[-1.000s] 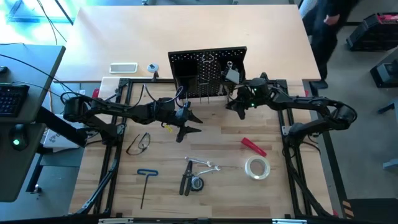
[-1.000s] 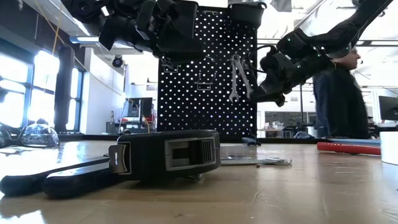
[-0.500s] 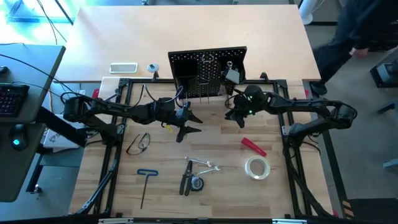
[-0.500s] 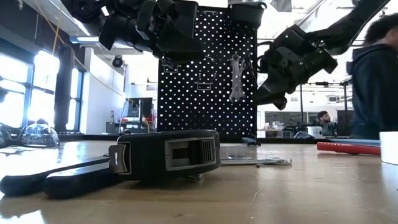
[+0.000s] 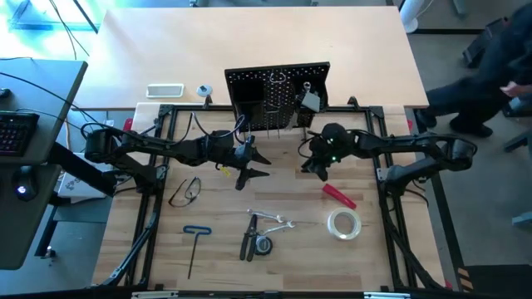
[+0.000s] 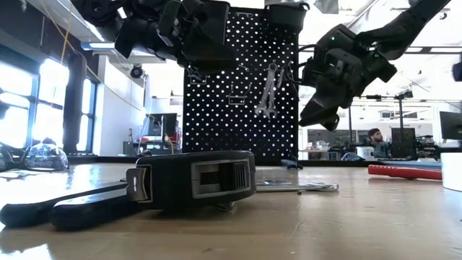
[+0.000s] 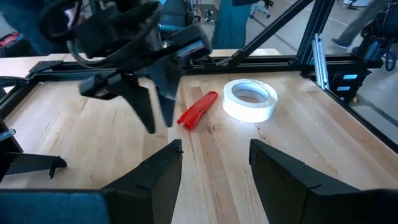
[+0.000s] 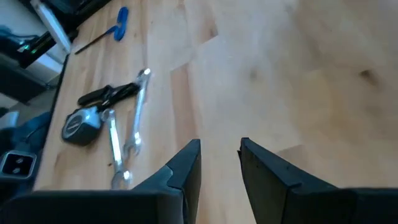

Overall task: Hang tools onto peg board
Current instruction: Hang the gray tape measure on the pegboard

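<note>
The right end effector (image 5: 309,169) has pulled back from the peg board (image 5: 278,96) and now faces the bench (image 5: 299,249), its fingers slightly parted and empty; wrenches (image 6: 268,89) hang on the board, so that hang looks done; the left end effector (image 5: 253,164) waits, open and empty, mid-bench

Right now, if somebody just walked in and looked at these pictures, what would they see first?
Probably the black peg board standing at the back of the table, with silver wrenches hanging on it. Two dark arms reach in from each side, the left gripper and the right gripper both open and empty in front of the board. Nearer the front lie a red-handled tool and a tape roll.
</note>
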